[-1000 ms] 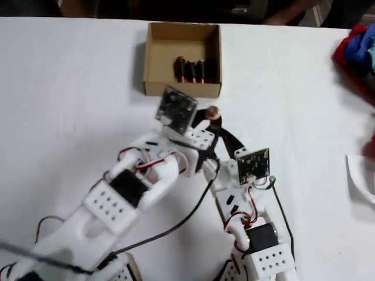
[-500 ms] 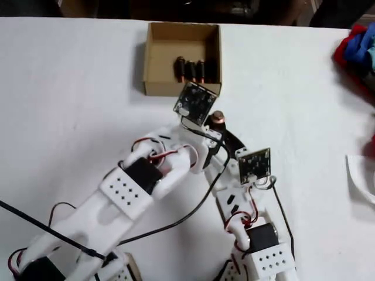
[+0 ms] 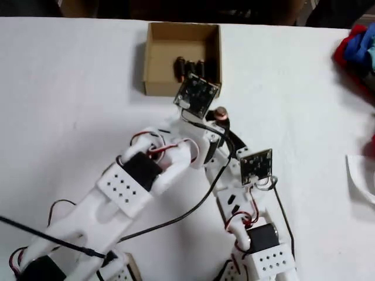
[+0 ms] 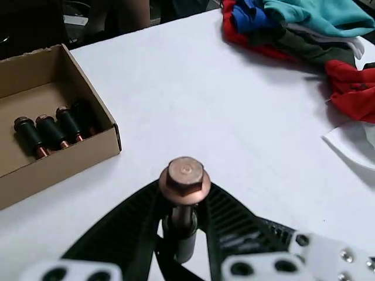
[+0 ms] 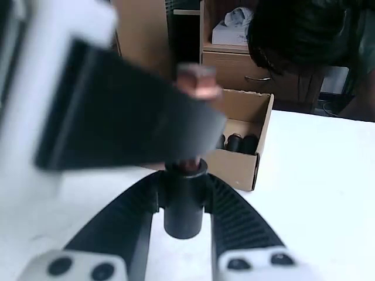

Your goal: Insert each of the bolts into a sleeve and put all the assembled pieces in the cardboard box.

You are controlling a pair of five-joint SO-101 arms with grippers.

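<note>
Bolt (image 4: 186, 175) sits clamped in left gripper (image 4: 183, 205), above sleeve (image 5: 184, 202).

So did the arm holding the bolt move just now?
Yes. Seen from the high view, the left gripper with its bolt has shifted right and toward the cardboard box; its wrist board now overlaps the box's front wall.

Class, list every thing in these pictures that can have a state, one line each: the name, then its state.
left gripper: shut on the bolt.
right gripper: shut on the sleeve.
bolt: upright, shank partly inside the sleeve.
sleeve: upright, bolt entering its top.
cardboard box: open-topped, holding assembled pieces.
assembled pieces: lying side by side in the box.
</note>
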